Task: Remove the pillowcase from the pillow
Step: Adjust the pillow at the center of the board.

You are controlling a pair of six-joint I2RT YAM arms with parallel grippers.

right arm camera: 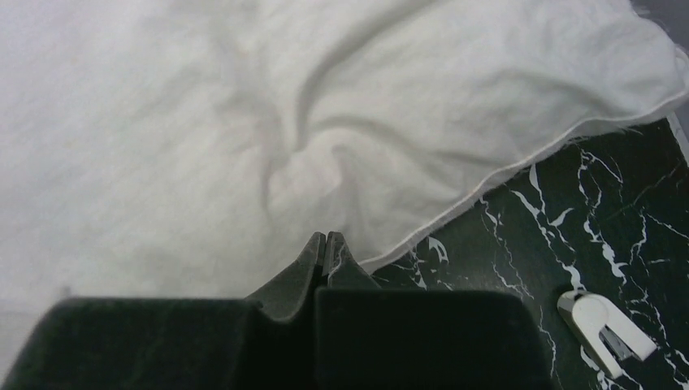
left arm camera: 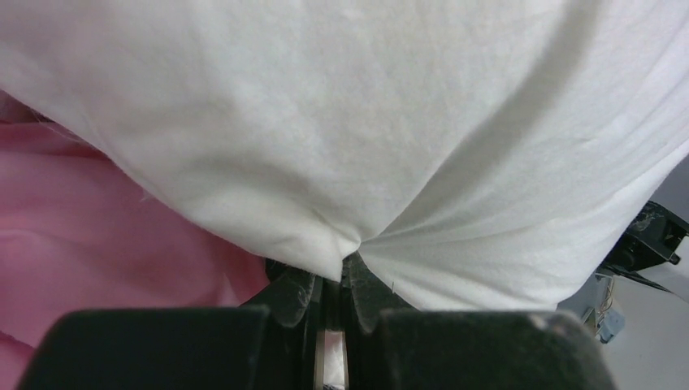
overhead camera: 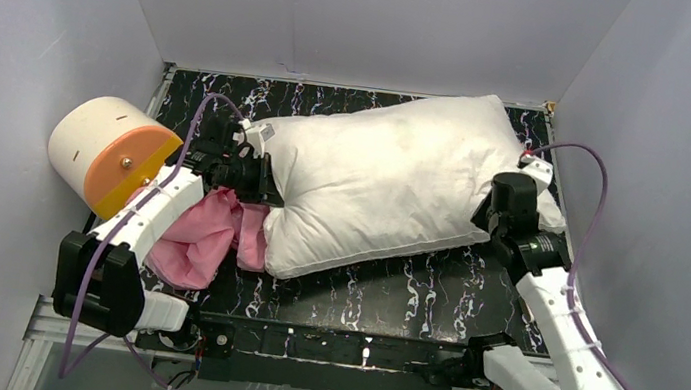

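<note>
my left gripper [left arm camera: 337,268] is clamped narrow on a pinch of the pillow [left arm camera: 390,122]. the white cloth gathers to a point right where the jaws meet, and creases fan out from it. my right gripper [right arm camera: 325,244] is closed tip to tip at the pillow's right end, just inside the piped seam. the cloth swirls into a pucker ahead of the tips, but i cannot tell whether any fold is caught between them.

outward from the left grip, the pillowcase [overhead camera: 205,237] lies in a crumpled pink heap on the near-left of the table [overhead camera: 410,284], partly under my left arm and touching the pillow's near-left corner. from above, the pillow shows bare white end to end, lying diagonally across the table. i judge the case is off, or all but off, and the two only need parting.

to do that well i'd make sure no pink is trapped in the left pinch. then i'd draw the pillow away to the right with both arms together, slowly, since a thin pinch on plump filling could slip.

the pillow is matte, wrinkled and puffy. the case looks thinner and limper, with a faint sheen. the table is hard and black with white veins. a cream-and-orange cylinder [overhead camera: 109,159] sits by the left wall.
</note>
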